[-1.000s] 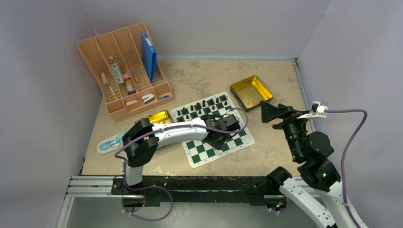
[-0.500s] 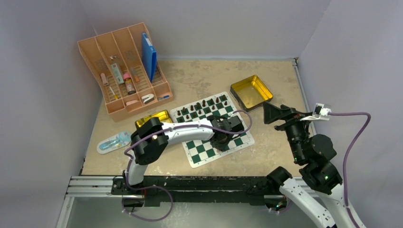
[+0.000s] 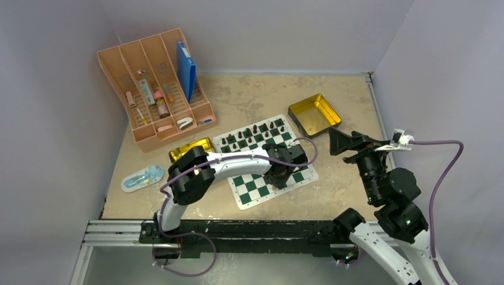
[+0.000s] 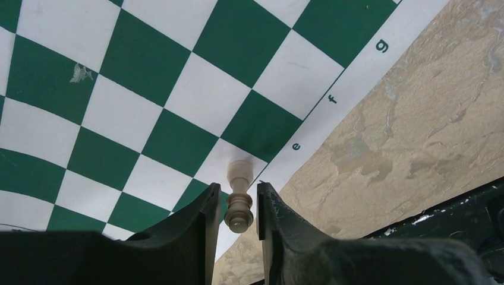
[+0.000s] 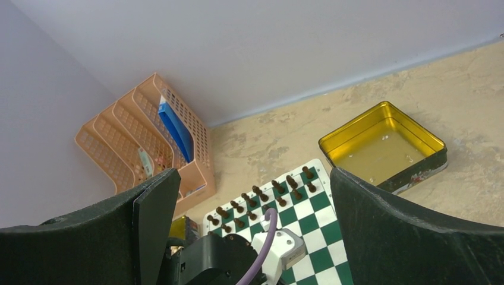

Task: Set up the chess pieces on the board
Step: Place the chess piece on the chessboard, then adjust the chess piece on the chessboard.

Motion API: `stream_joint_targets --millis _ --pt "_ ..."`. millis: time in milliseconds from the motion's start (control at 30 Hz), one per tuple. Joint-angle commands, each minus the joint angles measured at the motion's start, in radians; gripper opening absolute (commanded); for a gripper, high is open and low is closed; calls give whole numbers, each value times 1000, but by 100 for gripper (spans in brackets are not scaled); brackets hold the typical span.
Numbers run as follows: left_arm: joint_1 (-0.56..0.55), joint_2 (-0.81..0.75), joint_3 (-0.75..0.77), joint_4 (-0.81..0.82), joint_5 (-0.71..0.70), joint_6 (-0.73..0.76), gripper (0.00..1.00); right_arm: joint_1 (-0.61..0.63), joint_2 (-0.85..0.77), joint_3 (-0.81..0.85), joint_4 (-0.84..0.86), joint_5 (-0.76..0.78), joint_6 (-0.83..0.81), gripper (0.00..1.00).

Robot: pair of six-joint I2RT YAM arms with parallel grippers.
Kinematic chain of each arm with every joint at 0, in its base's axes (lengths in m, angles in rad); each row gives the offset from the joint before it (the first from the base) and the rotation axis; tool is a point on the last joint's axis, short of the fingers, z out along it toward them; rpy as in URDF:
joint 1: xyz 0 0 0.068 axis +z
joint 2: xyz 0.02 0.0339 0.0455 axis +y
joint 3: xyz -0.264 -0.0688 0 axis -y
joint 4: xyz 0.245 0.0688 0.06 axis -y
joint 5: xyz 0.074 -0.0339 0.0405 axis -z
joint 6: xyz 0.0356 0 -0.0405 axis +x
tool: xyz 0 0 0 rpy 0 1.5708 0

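From above, the left end effector (image 3: 279,176) hides its chess piece (image 4: 239,199); the wrist view finds it on a white edge square of the board (image 4: 178,89) near "e", closely bracketed, though pinched or freed I can't tell. The right end effector (image 5: 254,178) gapes above the mottled beige desk (image 3: 249,98), lilac walls (image 3: 267,35) around

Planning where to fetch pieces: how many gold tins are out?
2. The far tin sits right of the board's far end; the near tin lies at the board's left, partly hidden by the left arm.
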Motion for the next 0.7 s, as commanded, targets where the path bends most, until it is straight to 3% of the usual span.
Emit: stream_joint_targets --millis 0,667 --pt "-1 -19 38 -3 -12 15 25 -6 7 47 22 -8 -26 99" --pt "-1 18 79 -79 -26 20 23 -6 15 49 10 -48 -24 99"
